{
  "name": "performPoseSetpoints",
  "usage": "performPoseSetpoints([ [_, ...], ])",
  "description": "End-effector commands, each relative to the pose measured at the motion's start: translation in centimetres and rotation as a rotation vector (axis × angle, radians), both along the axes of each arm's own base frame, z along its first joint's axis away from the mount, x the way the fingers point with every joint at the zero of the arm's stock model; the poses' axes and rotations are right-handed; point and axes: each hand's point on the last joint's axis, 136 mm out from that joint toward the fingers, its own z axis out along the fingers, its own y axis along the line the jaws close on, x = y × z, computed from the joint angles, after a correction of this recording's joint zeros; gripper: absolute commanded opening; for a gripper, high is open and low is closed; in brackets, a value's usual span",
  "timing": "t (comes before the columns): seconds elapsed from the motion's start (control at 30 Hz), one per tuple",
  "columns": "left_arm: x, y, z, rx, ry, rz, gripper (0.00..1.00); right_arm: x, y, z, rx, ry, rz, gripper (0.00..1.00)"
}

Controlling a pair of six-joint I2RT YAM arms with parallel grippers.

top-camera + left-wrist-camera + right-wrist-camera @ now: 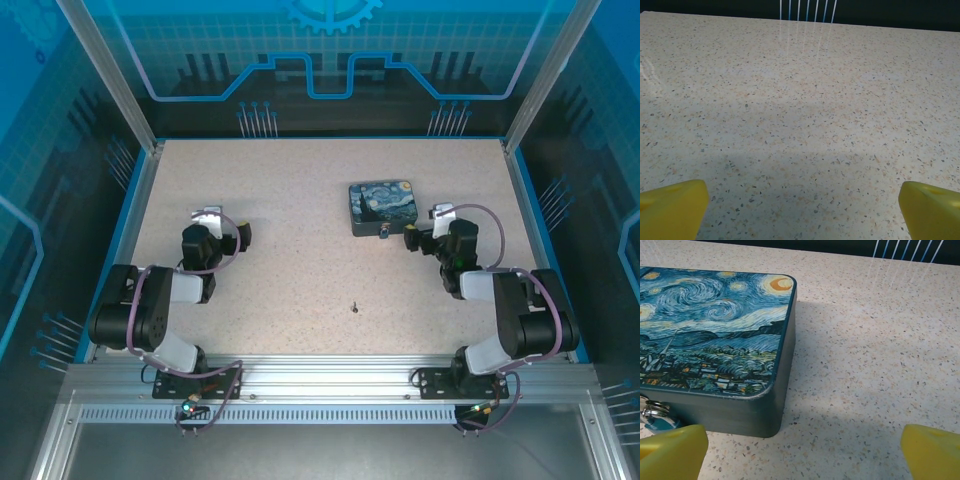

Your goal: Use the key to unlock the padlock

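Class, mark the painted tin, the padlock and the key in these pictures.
painted tin (383, 205), top external view, middle of its lid.
padlock (653, 413), right wrist view, shiny metal at the tin's front wall.
key (354, 306), top external view, middle of the dark sliver.

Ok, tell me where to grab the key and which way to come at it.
Come at the key from straight above: it lies flat and alone on the speckled table, nothing close beside it. Pinch across its narrow width, ideally at the head so the blade stays free, though it's too small here to tell which end that is.
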Motion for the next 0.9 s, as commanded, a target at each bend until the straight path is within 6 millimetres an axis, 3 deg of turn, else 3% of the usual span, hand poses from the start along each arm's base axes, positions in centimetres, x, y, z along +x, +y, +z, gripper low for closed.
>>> performPoseSetpoints([
  [0.0,-0.6,0.8,2.7,-0.011,-0.082,0.044,0.99,0.1,-1.3,3.0,0.019,-0.047,-0.058,1.00],
  [0.2,-1.9,1.5,8.6,-0.088,-0.098,0.115,0.99,-3.8,-3.2,7.1,0.088,-0.029,-0.178,1.00],
  [0.3,-2.0,1.1,10.5,-0.237,-0.025,0.150,0.99,-5.5,-2.8,7.7,0.179,0.038,-0.182,1.00],
  [0.4,-1.8,-0.6,11.4,-0.389,0.058,0.114,0.99,-6.0,-1.3,7.9,0.286,0.105,-0.138,1.00],
  [0.6,-1.2,-5.7,10.7,-0.622,0.195,-0.001,0.99,-4.4,1.2,7.7,0.524,0.227,-0.050,1.00],
  [0.87,0.9,-17.2,7.5,-0.683,0.418,-0.261,0.99,1.3,1.8,6.1,0.661,0.312,0.005,1.00],
])
